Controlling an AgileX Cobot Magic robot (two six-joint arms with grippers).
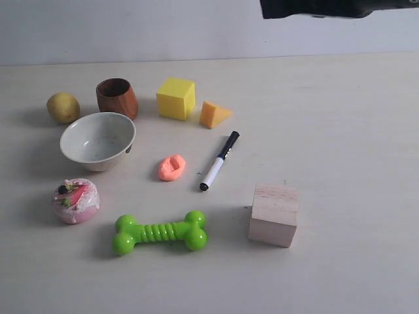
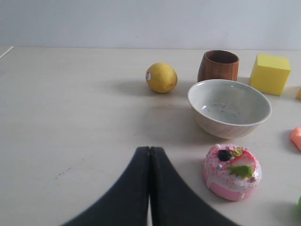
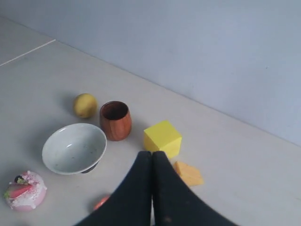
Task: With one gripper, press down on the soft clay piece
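The soft clay piece [image 1: 171, 167] is a small salmon-orange lump lying on the table between the white bowl and the marker pen. The left wrist view catches only its edge [image 2: 296, 137], and the right wrist view shows a sliver of it [image 3: 100, 202] beside the black fingers. My right gripper [image 3: 152, 153] is shut and empty, held high above the table, with the clay mostly hidden under its fingers. In the exterior view only a dark part of that arm [image 1: 314, 8] shows at the top edge. My left gripper [image 2: 149, 149] is shut and empty, held above the table short of the cake toy.
Around the clay lie a white bowl [image 1: 98, 139], a black-and-white marker pen [image 1: 219, 160], an orange foam wedge [image 1: 213, 114], a yellow cube [image 1: 176, 98], a wooden cup [image 1: 116, 97], a lemon [image 1: 63, 108], a pink cake toy [image 1: 76, 200], a green bone toy [image 1: 160, 232] and a wooden block [image 1: 274, 214].
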